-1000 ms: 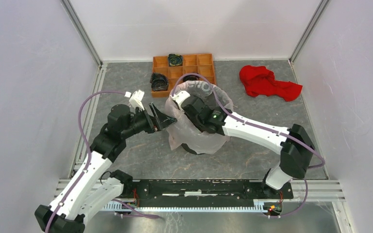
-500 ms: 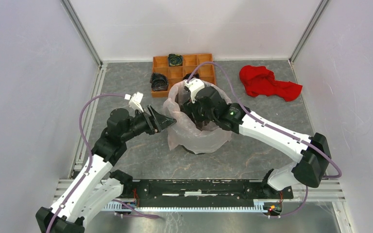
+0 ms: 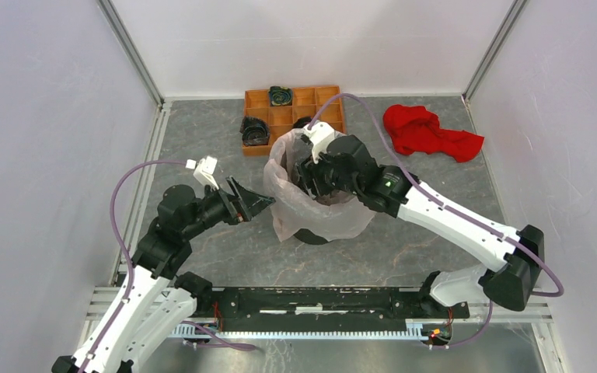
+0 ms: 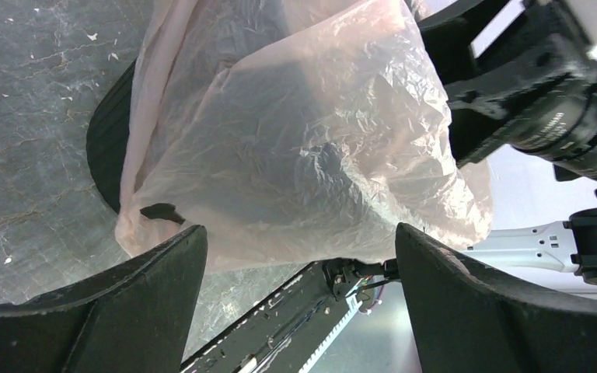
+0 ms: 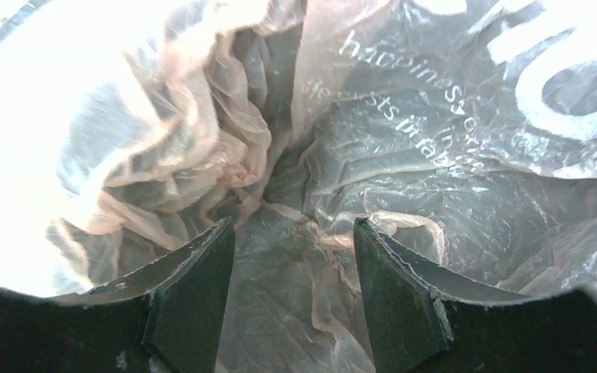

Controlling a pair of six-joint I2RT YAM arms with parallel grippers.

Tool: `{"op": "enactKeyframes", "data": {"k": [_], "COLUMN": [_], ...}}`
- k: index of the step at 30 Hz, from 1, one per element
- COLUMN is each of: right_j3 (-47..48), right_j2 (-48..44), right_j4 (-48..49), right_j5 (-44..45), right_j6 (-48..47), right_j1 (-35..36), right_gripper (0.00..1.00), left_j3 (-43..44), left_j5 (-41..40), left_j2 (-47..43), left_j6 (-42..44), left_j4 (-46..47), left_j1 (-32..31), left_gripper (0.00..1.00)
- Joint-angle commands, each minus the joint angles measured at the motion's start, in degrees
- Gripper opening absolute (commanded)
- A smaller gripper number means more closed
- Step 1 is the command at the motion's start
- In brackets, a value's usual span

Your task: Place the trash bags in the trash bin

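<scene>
Left gripper (image 3: 260,200): jaws are seen wide apart, with nothing between them. The trash bag (image 3: 320,219), thin wrinkled pale pink film, is found just ahead of its fingertips (image 4: 190,245); whether the film is touched cannot be told. The bag is draped over the trash bin (image 3: 312,237), its skirt hanging down the outside wall, and the bin's black side (image 4: 109,148) is left showing to the left of the film in the left wrist view. Right gripper (image 5: 291,225): it is pointed down into the bin's mouth, jaws apart, nothing clamped. Crumpled film with white lettering is seen directly ahead of and all around its fingers (image 5: 194,287), lining the bin's inside. An orange compartment tray (image 3: 330,97) is noted on the table (image 3: 225,249) just beyond the bin from the right gripper, and a red cloth (image 3: 424,132) well off to that gripper's right.
</scene>
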Motion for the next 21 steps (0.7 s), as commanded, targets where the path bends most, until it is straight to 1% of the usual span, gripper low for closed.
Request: {"op": "enactKeyframes", "data": {"k": [1,3,5,6,7,9,11,15,17,21], "right_j3": [3.3,3.0,3.3,3.7,4.2,4.7,4.7,4.9,6.4,8.4], "right_j2": [-2.3,-2.2,-1.0,-0.1,0.7,1.9,3.1,6.4,8.6,11.4], "right_j4": [1.0,1.7,1.8,1.5,1.4,1.9,2.7,5.4,6.2,11.7], "right_j5": [-3.6,-4.9,-5.7,-5.7,-5.8,-5.8,-5.4,-5.7,-8.5,-12.1], "right_j6": [-0.2,-0.1,0.3,0.4,0.4,0.5,0.5,0.8,0.7,1.0], "right_j1": [-0.1,0.0,0.2,0.7,1.4,2.8,3.8,4.5,4.8,5.9], "right_gripper": [0.64,0.64,0.64,0.64,0.63,0.63,0.62,0.60,0.59,0.58], "left_j3": [1.8,1.0,0.1,-0.1,-0.2,0.9,3.4,9.5,11.2,13.0], "left_j5": [0.0,0.0,-1.3,-2.1,-2.6,-4.8,-10.5,-26.3,-30.1,-33.1], "left_j2": [0.7,0.7,0.9,1.1,1.1,0.2,-2.2,-6.5,-8.6,-12.0], "left_j6": [2.7,2.6,2.2,2.1,2.2,2.8,4.4,5.7,5.6,4.9], "left_j4": [-1.1,-0.8,-1.6,-2.7,-3.3,-5.5,-9.9,-20.3,-22.8,-24.4], "left_j1": [0.0,0.0,0.0,0.0,0.0,0.0,0.0,0.0,0.0,0.0], "left_gripper": [0.96,0.95,0.88,0.82,0.79,0.78,0.82,0.94,0.96,0.96]}}
